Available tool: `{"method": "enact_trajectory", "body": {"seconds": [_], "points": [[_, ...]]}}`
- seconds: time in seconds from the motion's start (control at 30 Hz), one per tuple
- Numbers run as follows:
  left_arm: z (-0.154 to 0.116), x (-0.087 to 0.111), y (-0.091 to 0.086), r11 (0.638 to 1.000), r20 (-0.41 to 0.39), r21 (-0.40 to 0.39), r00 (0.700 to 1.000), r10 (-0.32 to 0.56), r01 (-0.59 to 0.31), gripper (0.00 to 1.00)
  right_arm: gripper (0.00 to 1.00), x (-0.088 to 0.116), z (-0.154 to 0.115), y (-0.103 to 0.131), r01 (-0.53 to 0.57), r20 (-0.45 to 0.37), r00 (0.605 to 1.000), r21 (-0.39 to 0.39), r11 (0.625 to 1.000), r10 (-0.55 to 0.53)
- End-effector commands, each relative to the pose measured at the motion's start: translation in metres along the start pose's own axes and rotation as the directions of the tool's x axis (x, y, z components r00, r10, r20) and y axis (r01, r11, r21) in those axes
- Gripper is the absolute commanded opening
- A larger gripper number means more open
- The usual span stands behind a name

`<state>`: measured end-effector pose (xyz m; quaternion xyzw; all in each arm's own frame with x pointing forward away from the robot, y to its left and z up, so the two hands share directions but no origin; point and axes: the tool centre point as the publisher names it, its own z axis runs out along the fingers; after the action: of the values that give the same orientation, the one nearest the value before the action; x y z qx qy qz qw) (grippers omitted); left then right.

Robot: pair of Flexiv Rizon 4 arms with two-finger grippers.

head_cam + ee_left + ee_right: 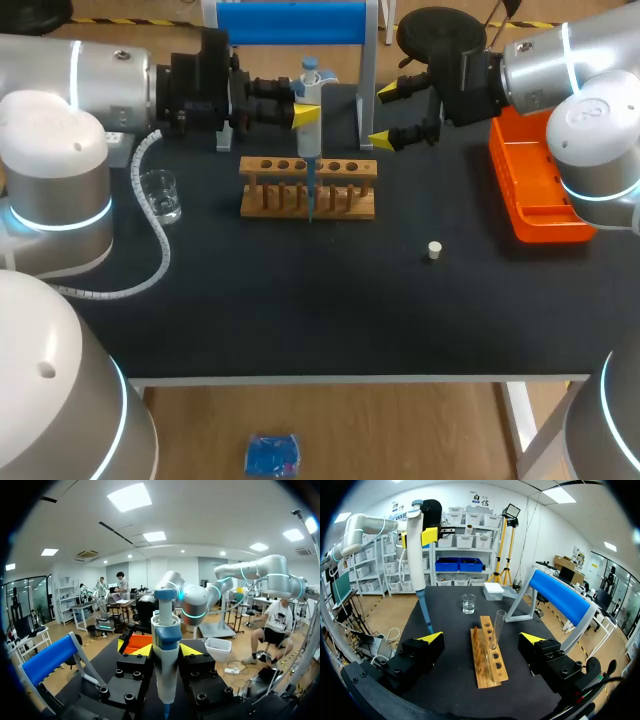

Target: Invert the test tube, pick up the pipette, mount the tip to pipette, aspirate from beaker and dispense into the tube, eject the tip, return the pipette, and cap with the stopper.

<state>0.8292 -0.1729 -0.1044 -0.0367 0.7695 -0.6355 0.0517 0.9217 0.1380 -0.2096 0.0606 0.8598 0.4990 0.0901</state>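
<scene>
A black table (330,320) seen from above, with two robot arms reaching in from either side. The left gripper (166,652) is clamped on a white pipette (309,108) with a blue cap, one yellow-tipped finger pressed against each side of its body. The pipette hangs upright above the middle of the table, toward the far edge. A long blue tip (311,190) is mounted on its lower end and points straight down. From above, the tip crosses in front of a wooden rack (308,186). From the right wrist, its end shows off to the rack's near side, apart from the wood.

The rack sits at the middle of the table, toward the far edge, its row of holes facing up. A clear test tube (497,626) stands in one hole, mouth upward, leaning slightly.

The right gripper (385,115) hovers to the right of the pipette, above the rack's right end. Its jaws are spread wide with nothing between them.

A small glass beaker (160,195) stands near the left edge. A small pale stopper (434,250) rests alone on the surface, between the rack and the right edge. An orange tray (535,190) lies along the right edge. A stand with a blue bar (290,22) rises at the far edge.
</scene>
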Motion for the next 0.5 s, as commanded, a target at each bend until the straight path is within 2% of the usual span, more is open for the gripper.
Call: {"method": "enact_trajectory", "body": {"seconds": [0.03, 0.17, 0.27, 0.5], "points": [[0.000, -0.002, 0.000, 1.000, -0.003, 0.001, 1.000, 0.001, -0.001, 0.00, 1.00, 0.000, 0.000, 0.000, 0.001, 0.001, 1.000, 0.000, 1.000, -0.001], [0.000, -0.002, 0.000, 1.000, -0.003, 0.001, 1.000, 0.001, -0.001, 0.00, 1.00, 0.000, 0.000, 0.000, 0.001, 0.001, 1.000, 0.000, 1.000, -0.001], [0.000, -0.002, 0.000, 1.000, -0.003, 0.001, 1.000, 0.001, -0.001, 0.00, 1.00, 0.024, -0.011, -0.011, 0.021, -0.023, 1.000, 0.016, 1.000, -0.021], [0.000, -0.002, 0.000, 1.000, -0.003, 0.001, 1.000, 0.001, -0.001, 0.00, 1.00, 0.068, -0.025, -0.029, 0.037, -0.118, 0.992, -0.052, 0.998, -0.043]]}}
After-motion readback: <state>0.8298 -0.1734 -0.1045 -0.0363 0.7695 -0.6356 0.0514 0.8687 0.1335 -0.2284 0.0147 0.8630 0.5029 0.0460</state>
